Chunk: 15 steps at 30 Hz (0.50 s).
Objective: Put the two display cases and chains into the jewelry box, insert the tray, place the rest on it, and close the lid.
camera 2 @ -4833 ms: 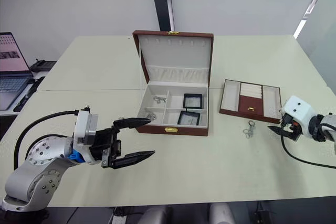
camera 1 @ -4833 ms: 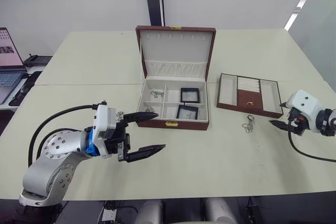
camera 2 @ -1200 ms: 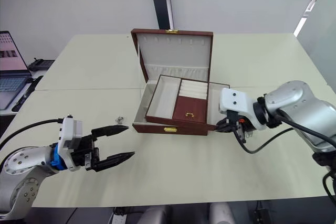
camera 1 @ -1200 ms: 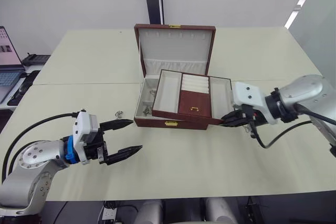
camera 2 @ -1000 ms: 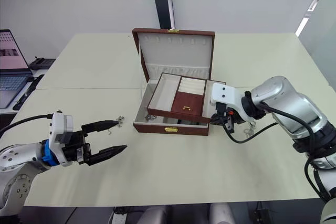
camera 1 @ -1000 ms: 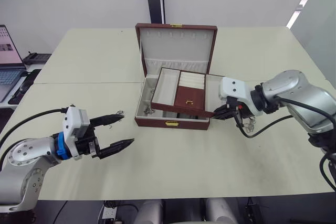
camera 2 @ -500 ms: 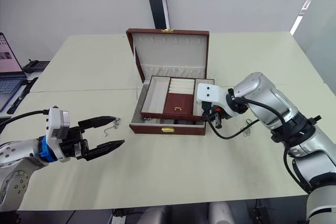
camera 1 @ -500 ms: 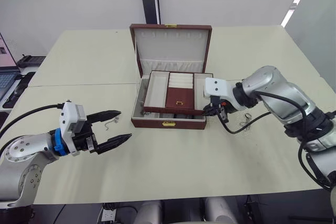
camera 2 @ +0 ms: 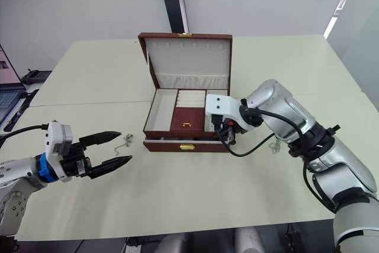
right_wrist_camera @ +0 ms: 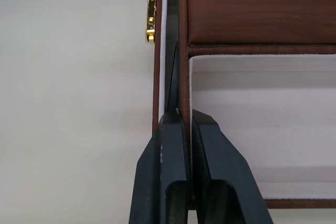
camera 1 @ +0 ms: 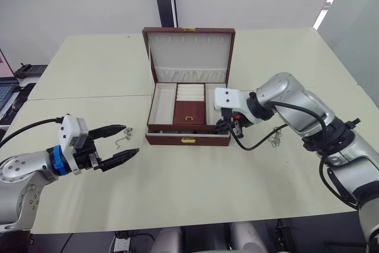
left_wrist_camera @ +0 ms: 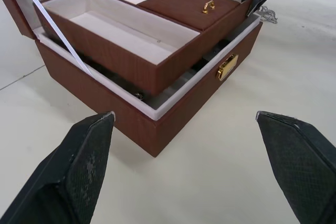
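Right fingers pinch the tray wall; tray sits tilted on the box rim. Release now risks jamming. Left fingers spread, chain between them on the desk.

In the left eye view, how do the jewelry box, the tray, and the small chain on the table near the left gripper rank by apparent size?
1. Jewelry box, lid open.
2. Tray, partly inside the box, held by the right gripper.
3. Chain, very small, beside the open left gripper.
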Tool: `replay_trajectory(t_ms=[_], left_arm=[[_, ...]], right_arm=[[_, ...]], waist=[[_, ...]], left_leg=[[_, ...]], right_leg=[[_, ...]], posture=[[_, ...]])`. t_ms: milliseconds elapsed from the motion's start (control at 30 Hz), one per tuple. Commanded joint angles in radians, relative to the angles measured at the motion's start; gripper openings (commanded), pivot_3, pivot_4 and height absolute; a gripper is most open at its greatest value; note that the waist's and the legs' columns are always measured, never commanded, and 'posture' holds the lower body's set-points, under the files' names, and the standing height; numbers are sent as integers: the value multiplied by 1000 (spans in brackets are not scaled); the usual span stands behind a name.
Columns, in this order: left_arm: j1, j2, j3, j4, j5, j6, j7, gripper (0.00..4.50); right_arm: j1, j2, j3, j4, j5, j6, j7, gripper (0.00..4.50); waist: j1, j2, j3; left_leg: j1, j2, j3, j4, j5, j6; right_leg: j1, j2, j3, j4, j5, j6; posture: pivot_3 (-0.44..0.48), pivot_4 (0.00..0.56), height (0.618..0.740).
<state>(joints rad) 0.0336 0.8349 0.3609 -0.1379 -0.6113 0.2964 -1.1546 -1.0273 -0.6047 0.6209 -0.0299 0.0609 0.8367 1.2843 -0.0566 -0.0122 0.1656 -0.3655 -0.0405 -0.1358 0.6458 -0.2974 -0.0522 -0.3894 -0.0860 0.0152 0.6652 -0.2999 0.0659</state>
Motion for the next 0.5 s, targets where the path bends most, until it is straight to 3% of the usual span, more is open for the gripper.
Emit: replay_trajectory(t_ms=[33,500], left_arm=[[-2,5,21,-5,2,-18,-7,4500],[4,-13,6,-22,9,-26,-3,4500]], right_arm=[[-27,16,-10,-9,6,12,6,29],[-4,-10,-21,-32,9,44,11,29]], waist=[[0,0,0],[2,0,0]], left_leg=[[0,0,0,0,0,0],[0,0,0,0,0,0]], right_leg=[[0,0,0,0,0,0],[0,-1,0,0,0,0]], posture=[[0,150,740],[0,150,740]])
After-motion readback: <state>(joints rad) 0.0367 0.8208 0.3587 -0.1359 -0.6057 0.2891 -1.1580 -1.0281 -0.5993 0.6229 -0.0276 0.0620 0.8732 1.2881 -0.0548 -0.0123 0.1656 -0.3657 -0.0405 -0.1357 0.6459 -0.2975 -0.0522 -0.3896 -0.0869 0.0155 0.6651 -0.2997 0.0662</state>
